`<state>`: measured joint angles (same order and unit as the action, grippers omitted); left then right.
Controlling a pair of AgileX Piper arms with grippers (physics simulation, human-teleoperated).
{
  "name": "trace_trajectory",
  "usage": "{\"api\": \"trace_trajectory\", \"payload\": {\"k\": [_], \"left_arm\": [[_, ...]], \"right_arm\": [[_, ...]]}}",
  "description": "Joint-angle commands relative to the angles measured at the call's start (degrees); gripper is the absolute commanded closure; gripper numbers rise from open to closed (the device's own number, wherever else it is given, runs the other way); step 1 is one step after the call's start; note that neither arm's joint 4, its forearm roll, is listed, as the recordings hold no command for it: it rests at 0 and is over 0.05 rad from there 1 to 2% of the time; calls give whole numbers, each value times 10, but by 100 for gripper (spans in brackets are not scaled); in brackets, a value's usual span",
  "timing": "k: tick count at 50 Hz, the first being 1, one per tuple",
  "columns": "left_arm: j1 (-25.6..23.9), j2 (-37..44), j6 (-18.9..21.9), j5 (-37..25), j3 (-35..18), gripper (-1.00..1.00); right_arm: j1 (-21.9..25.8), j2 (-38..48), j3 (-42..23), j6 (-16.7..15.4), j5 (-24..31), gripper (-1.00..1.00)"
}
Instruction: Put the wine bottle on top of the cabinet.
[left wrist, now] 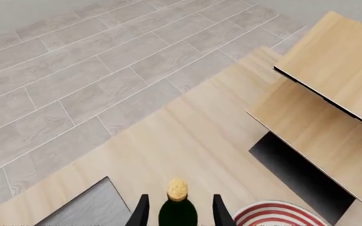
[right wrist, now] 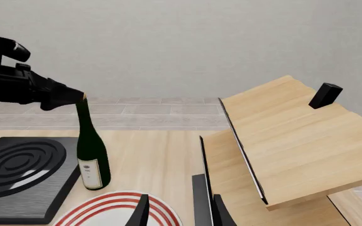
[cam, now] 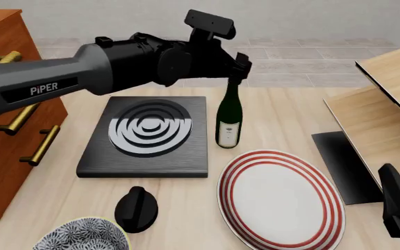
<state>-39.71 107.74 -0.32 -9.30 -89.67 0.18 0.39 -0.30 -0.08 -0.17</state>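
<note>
The wine bottle is standing upright near the middle of the counter, just beside the right edge of the black hob plate and behind the red-striped plate. The left gripper is sitting at the top of the bottle's neck, with one finger on either side of the cork in the left wrist view. Whether the fingers are pressing on the glass or merely flanking it cannot be told. The right gripper is resting low near the right front corner, fingers parted and holding nothing.

Risks, as judged: a hold this high on a slim neck is leaving the heavy body free to swing, and the glass may be slipping through on lifting. The carry to the cabinet at the left edge is passing over the hob plate, so a low base could strike it.

The finger contact is hidden by the arm in the front view. The cabinet top is cut off at the frame's left.
</note>
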Motion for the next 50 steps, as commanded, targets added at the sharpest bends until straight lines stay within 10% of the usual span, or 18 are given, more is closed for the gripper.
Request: {"api": "trace_trajectory", "payload": {"k": [1,50], "left_arm": [[-2,19,-1,6,3,-100],[8,76,14,11,-37,-100]], "right_arm": [[0,1,0,0,-1,-100],[0,0,0,0,0,-100]]}}
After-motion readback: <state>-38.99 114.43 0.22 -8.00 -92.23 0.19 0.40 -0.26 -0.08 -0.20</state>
